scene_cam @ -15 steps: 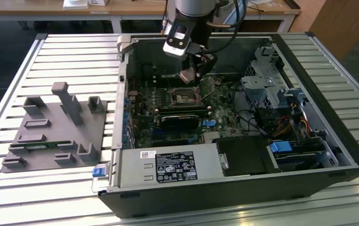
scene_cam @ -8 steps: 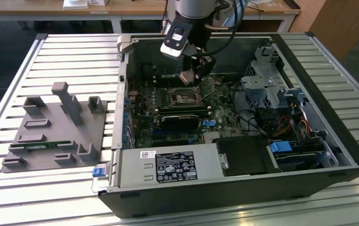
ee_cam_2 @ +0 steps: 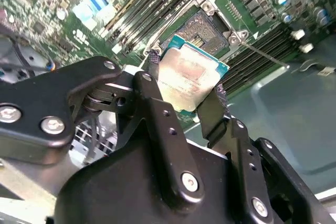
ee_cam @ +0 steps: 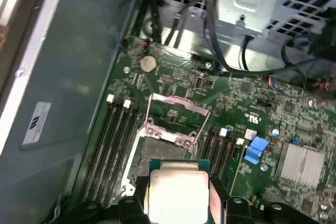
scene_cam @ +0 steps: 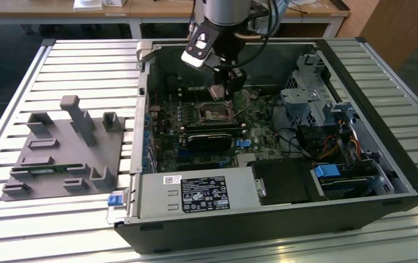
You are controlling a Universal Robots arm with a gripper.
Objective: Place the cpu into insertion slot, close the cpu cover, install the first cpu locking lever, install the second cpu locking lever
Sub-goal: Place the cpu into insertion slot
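Open computer case (scene_cam: 282, 227), grey fixture block (scene_cam: 62, 159), slatted table (scene_cam: 84, 71), coin battery (ee_cam: 148, 63)

Matte black end effector (ee_cam_2: 186, 80), silver screws (ee_cam_2: 189, 181); grey cylindrical arm (scene_cam: 224, 11)

The arm (scene_cam: 227, 11) runs off the exterior view's top edge; in the first wrist view the cpu (ee_cam: 178, 195), itself cropped, hides part of the insertion slot (ee_cam: 160, 152).

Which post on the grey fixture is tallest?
The narrow middle post of the fixture's far row; the exterior view's left block and right block stand lower.
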